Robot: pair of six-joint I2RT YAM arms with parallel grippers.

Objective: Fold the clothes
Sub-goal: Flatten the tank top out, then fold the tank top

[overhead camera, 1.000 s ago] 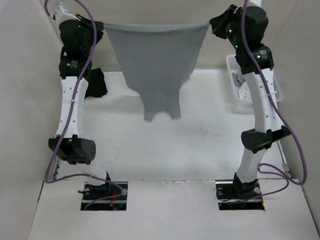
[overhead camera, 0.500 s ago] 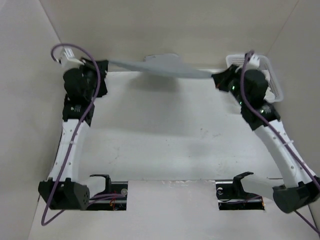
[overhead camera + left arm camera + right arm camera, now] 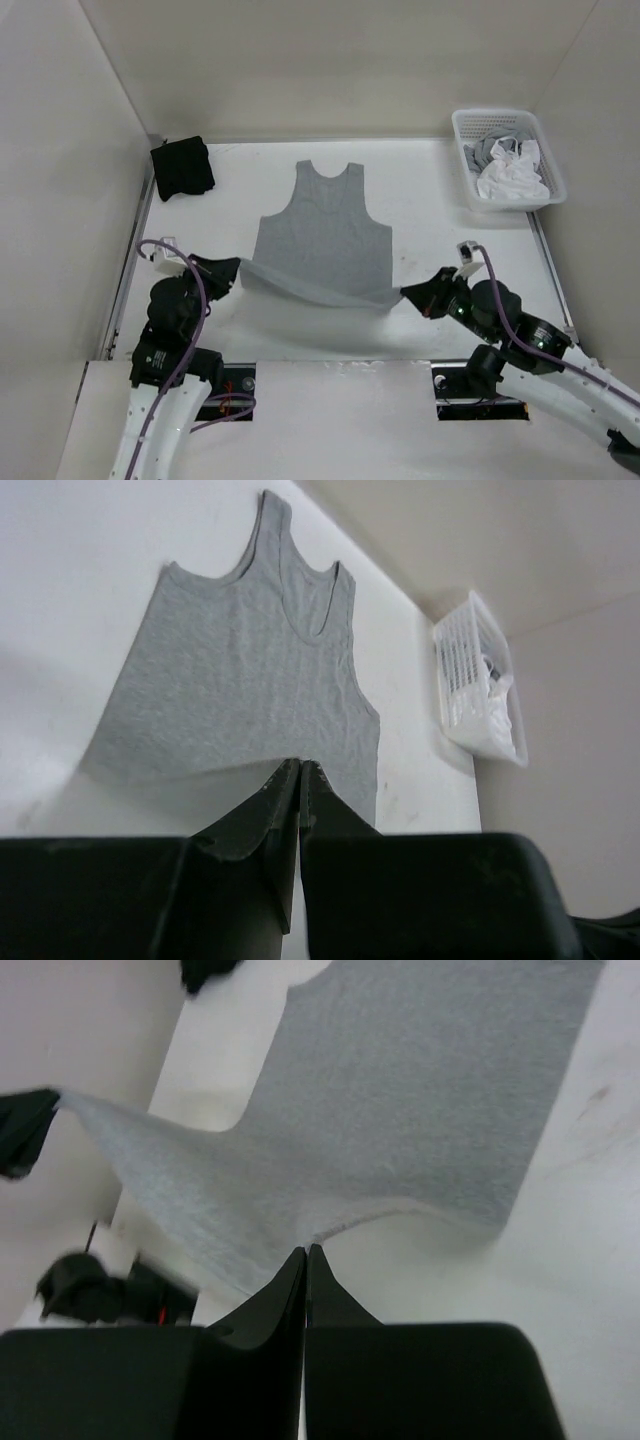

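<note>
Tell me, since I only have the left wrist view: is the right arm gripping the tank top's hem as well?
Observer: Yes. The right fingers are shut on the other hem corner of the tank top, near the front edge.
Operator: Anything on the table that my view misses?
Observer: A black folded cloth lies in the far left corner of the table, apart from the tank top.
</note>
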